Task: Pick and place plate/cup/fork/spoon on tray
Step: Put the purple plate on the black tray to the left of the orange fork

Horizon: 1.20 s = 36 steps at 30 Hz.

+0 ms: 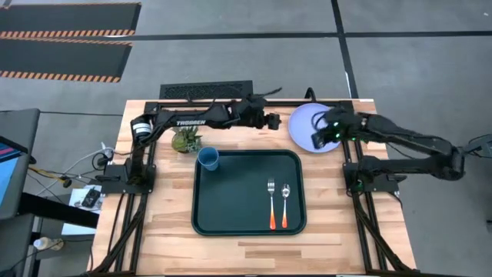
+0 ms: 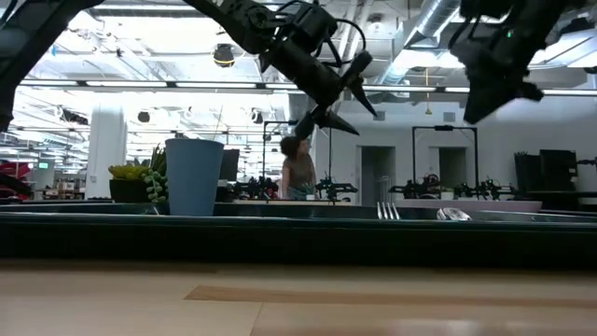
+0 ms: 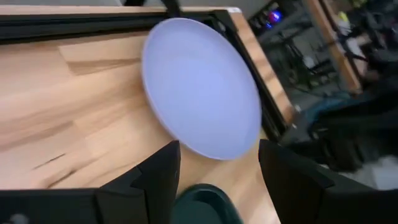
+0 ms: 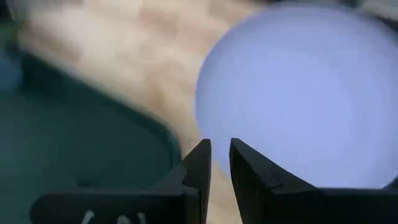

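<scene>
**Three pieces on the tray, the plate left to fetch**

Three of the four items sit on the dark green tray point(image 1: 248, 192), a rounded-corner rectangle with a raised rim at the middle of the worktop: the blue handleless cup point(image 1: 208, 158) at the tray's far left corner, and the fork point(image 1: 271, 204) and spoon point(image 1: 285, 205) side by side toward its right, orange handles toward the near edge, metal ends toward the far edge. The plate point(image 1: 307, 127), a plain, smooth lavender-blue disc, lies flat on the pale wood beyond the tray's far right corner, near the far edge of the worktop.

The right gripper point(image 1: 317, 139) hangs over the plate's near rim, its fingers point(image 4: 200, 163) almost together with only a narrow slit between them. It is plainly the closer arm. The left gripper point(image 1: 274, 121) reaches across from the left and stops just short of the plate's left rim, fingers point(image 3: 163, 168) half open.

A flat plate offers only its thin edge, so the pick likely turns on catching that rim.

A small potted plant point(image 1: 185, 140) stands off the tray's far left corner.
</scene>
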Available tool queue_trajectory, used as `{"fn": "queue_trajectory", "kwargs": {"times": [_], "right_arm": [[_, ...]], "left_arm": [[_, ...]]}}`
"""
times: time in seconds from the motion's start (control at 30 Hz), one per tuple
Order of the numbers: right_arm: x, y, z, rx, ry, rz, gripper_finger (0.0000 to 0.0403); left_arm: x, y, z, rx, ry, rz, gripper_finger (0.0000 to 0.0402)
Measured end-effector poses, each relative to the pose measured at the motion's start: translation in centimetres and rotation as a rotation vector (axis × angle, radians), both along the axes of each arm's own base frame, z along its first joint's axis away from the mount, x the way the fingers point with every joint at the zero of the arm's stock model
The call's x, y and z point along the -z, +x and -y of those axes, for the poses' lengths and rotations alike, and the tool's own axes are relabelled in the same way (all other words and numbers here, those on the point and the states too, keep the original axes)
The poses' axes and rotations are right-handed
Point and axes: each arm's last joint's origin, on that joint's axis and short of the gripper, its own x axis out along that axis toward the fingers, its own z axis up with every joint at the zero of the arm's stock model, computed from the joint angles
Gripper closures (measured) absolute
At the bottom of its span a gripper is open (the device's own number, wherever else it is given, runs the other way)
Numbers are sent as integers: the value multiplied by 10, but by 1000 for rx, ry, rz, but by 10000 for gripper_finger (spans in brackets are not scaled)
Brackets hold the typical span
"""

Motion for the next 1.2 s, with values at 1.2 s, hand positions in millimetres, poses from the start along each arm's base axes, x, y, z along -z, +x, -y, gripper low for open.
{"fn": "queue_trajectory", "kwargs": {"times": [1.2], "right_arm": [[125, 56, 16, -594, 23, -598, 198]], "left_arm": [[-20, -23, -20, 341, -138, 65, 198]]}}
